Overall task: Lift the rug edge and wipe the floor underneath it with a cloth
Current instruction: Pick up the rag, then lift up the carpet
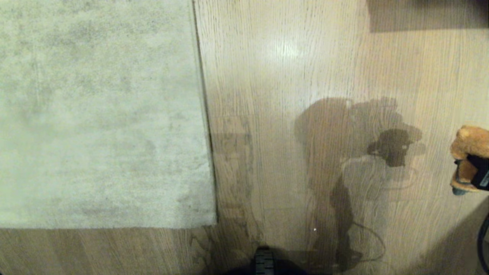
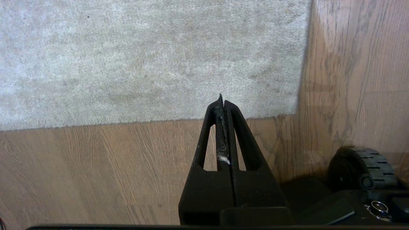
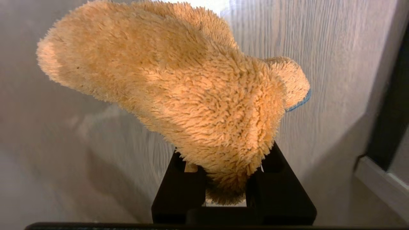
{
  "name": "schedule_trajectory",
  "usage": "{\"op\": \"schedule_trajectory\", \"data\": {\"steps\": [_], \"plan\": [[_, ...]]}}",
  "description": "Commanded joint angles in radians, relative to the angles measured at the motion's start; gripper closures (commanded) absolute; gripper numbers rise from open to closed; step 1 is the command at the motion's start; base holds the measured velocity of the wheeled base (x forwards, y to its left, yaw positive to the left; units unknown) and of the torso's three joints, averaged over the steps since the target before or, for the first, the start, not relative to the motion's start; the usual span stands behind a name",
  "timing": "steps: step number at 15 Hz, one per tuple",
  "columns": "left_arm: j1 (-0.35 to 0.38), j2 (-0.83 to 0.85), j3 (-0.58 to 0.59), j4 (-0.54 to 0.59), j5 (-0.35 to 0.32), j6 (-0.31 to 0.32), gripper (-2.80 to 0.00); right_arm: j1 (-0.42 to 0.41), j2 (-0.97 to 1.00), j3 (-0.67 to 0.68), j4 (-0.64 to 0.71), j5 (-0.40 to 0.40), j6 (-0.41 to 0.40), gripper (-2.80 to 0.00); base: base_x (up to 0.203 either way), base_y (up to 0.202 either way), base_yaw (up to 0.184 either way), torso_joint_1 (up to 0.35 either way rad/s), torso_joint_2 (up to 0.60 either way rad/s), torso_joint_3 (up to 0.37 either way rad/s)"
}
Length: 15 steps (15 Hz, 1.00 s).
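There were no words, numbers, labels or signs to read anywhere in the pictures.

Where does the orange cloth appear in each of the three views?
Head view: cloth at the right edge, in the right pincer.
Left wrist view: not in it.
Right wrist view: cloth fills the middle.
Shared landmark: the wood floor, in all three.
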Motion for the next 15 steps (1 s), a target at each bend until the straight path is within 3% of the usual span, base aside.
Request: {"op": "schedule_trajectory", "data": {"steps": [1, 11, 15], "plan": [[0.000, 0.000, 0.000, 0.000, -0.001, 0.000, 0.00, 0.008, -0.176, 0.097, -0.010, 0.032, -0.032, 0.00, 0.000, 0.000, 0.000, 0.000, 0.00, 0.000], [-0.001, 0.000, 0.000, 0.000, -0.001, 0.000, 0.00, 0.167, -0.550, 0.330, 0.006, 0.047, -0.025, 0.00, 0.000, 0.000, 0.000, 0.000, 0.00, 0.000], [0.000, 0.001, 0.000, 0.000, -0.001, 0.000, 0.00, 0.187, -0.743, 0.338, 0.219, 0.048, -0.033, 0.00, 0.000, 0.000, 0.000, 0.000, 0.00, 0.000]]}}
